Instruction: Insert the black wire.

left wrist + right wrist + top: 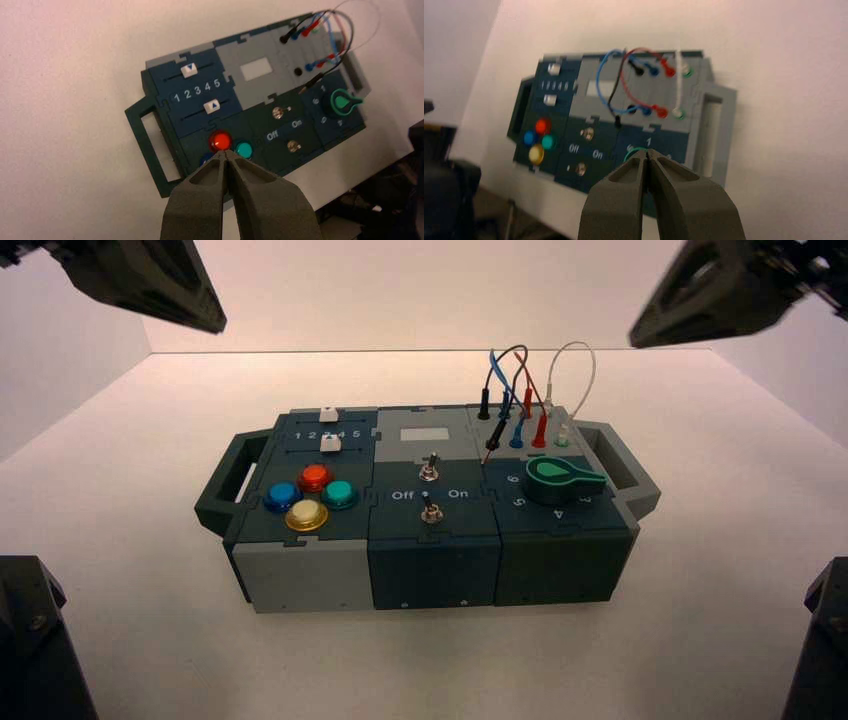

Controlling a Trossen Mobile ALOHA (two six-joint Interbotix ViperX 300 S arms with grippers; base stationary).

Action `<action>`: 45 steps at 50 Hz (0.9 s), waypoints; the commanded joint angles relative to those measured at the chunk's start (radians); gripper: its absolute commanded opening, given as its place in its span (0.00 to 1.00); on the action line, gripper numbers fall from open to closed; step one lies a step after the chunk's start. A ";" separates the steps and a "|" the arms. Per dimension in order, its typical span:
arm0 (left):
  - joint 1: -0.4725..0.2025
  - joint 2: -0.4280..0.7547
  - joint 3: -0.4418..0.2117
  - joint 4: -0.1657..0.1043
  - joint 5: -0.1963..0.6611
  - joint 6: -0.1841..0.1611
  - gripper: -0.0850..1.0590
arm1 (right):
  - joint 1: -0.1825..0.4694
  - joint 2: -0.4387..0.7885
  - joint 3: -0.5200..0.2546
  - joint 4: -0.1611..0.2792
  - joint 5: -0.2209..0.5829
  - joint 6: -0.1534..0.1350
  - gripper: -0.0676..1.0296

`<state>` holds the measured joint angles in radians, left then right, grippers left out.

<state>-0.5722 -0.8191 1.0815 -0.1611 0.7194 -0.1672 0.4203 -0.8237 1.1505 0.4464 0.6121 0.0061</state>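
Observation:
The black wire (497,362) loops above the box's back right section. One black plug (484,404) stands in the back row socket. The other plug (494,433) is loose and leans tilted, its metal pin down on the panel. In the left wrist view the loose plug (311,82) lies beside an empty black socket (298,71). In the right wrist view it (617,120) hangs near that black socket (632,108). My left gripper (226,155) is shut and empty, high above the box's left. My right gripper (646,154) is shut and empty, high above the right.
Blue (517,434), red (540,430) and white (562,432) plugs stand next to the loose plug. A green knob (556,478) sits in front of them. Two toggle switches (429,468), coloured buttons (312,496) and two sliders (329,443) fill the rest of the box.

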 commanded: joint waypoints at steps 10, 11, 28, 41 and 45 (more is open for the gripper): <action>-0.009 0.114 -0.072 0.003 -0.015 0.031 0.05 | 0.103 0.245 -0.130 0.020 0.002 -0.006 0.13; -0.012 0.120 -0.077 0.003 -0.017 0.031 0.05 | 0.106 0.253 -0.132 0.023 0.002 -0.006 0.15; -0.115 0.207 -0.126 0.000 -0.051 0.025 0.05 | 0.198 0.449 -0.167 0.100 -0.055 -0.012 0.36; -0.183 0.281 -0.147 -0.002 -0.054 0.023 0.05 | 0.198 0.482 -0.172 0.112 -0.087 -0.015 0.37; -0.201 0.293 -0.150 -0.003 -0.058 0.023 0.05 | 0.198 0.489 -0.172 0.117 -0.098 -0.015 0.37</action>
<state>-0.7547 -0.5323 0.9618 -0.1626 0.6719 -0.1411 0.6136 -0.3344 1.0063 0.5538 0.5292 -0.0046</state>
